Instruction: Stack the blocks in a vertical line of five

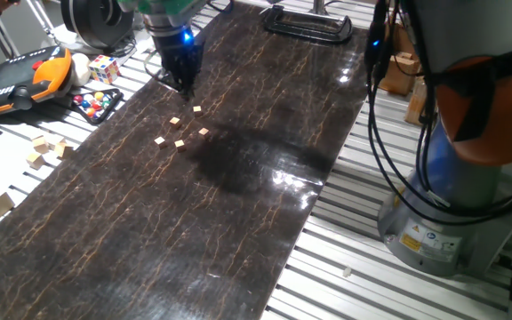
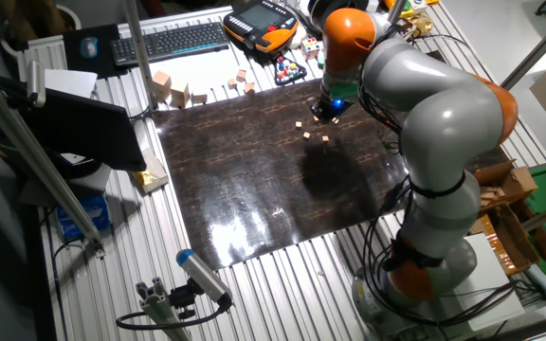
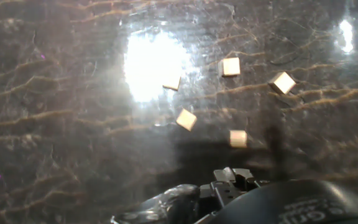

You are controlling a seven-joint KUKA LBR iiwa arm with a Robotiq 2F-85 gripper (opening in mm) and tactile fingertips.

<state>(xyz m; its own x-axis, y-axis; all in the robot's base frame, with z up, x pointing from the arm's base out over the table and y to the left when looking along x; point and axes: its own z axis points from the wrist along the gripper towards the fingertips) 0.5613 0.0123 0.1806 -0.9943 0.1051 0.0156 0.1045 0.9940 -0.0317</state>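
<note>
item: my fingers (image 1: 183, 86). hanging just above the dark surface (image 1: 149, 222), close to its far edge in the one fixed view; how far apart they stand i cannot tell, and nothing shows between them.

item: the blocks (image 1: 182, 130). five tan cubes, all lying singly on the surface just beside my fingers toward its middle, none touching another, none stacked. the hand view shows them as a loose cluster (image 3: 231, 66).

step in hand, by my judgement: the very start, no tower begun. next move calls for picking one cube as the base, then settling over a second one squarely, since each is narrower than my fingers and could skid on the glossy top.

item: surroundings. larger pale wooden blocks (image 1: 46, 151) and a multicoloured puzzle cube (image 1: 104, 68) lie off the surface on the slatted table beyond its left edge; a pendant (image 1: 20, 78) sits there too. nothing stands between me and the cubes.
</note>
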